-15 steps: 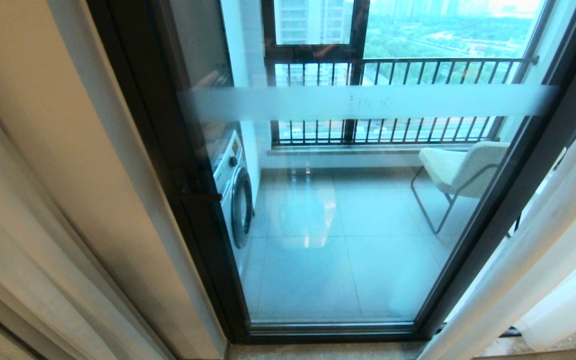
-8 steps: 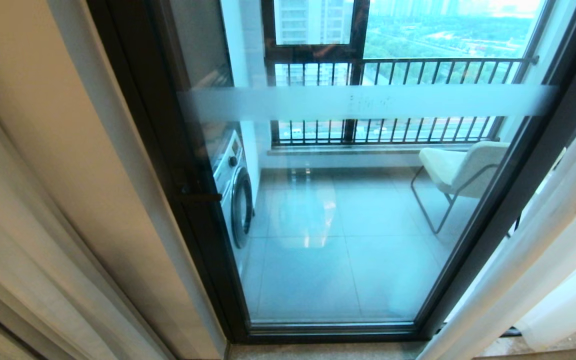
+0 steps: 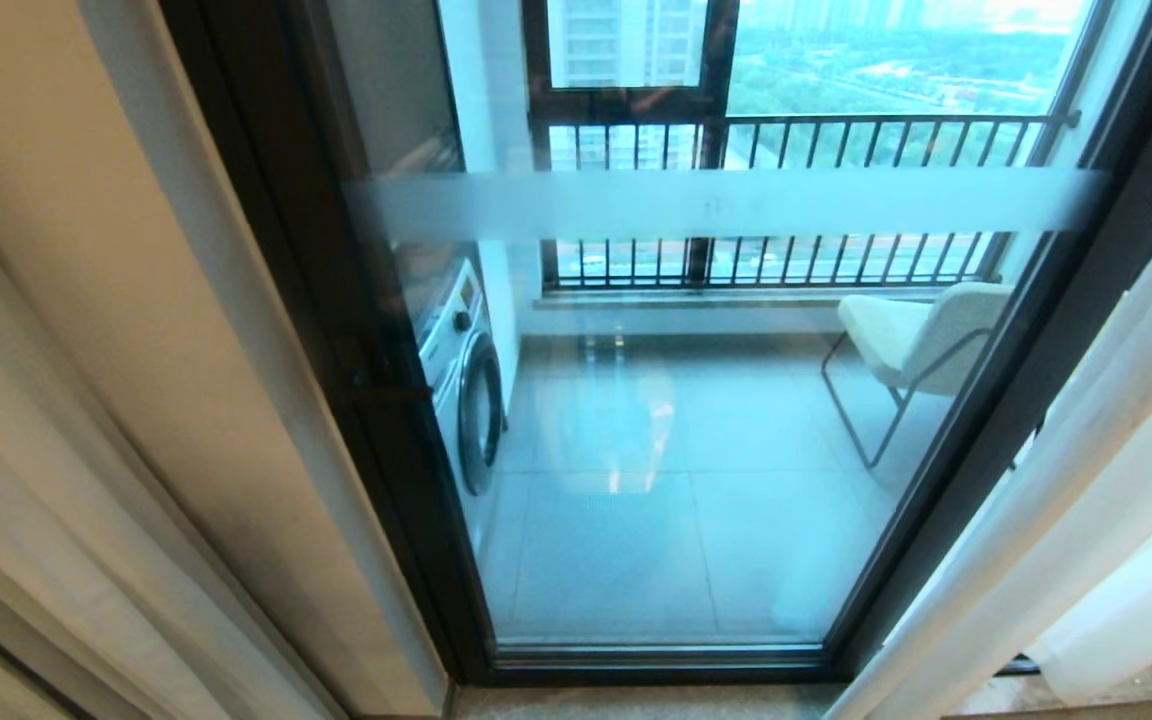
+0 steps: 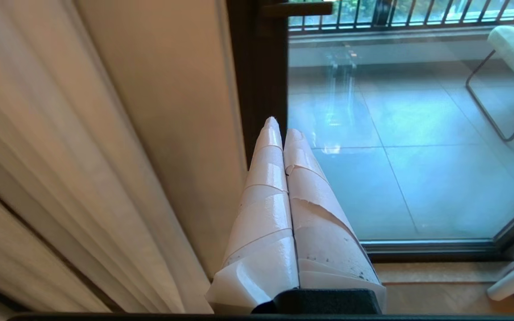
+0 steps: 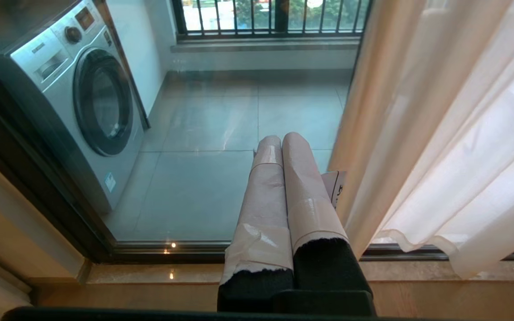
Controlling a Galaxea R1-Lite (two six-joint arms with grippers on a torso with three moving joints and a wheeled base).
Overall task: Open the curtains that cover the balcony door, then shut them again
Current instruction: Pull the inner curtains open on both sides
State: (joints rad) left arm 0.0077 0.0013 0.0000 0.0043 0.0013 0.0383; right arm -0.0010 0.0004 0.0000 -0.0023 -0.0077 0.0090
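1. While the curtains (image 3: 1066,500) are hanging pulled off to the sides, the balcony door (image 3: 696,420) is sitting fully uncovered in the middle, its dark frame and frosted white band (image 3: 726,203) showing plainly.
2. One sheer panel is draping down on the right of the door; its wavy hem (image 5: 422,247) is hanging just above the sill. More pale folds (image 4: 51,156) are bunching up on the left, next to a beige wall strip.
3. The left gripper (image 4: 278,127) is hanging low in front of the door's left frame post, its taped fingers (image 4: 266,178) pressing together with nothing between them.
4. The right gripper (image 5: 281,140) is doing the same thing near the right curtain, fingers together and empty, just beside the fabric but not touching it as far as I can tell.
5. Through the glass, a washing machine (image 3: 461,380) is standing on the left of the balcony, a pale chair (image 3: 921,335) is sitting on the right, and a black railing (image 3: 796,200) is running across behind them.
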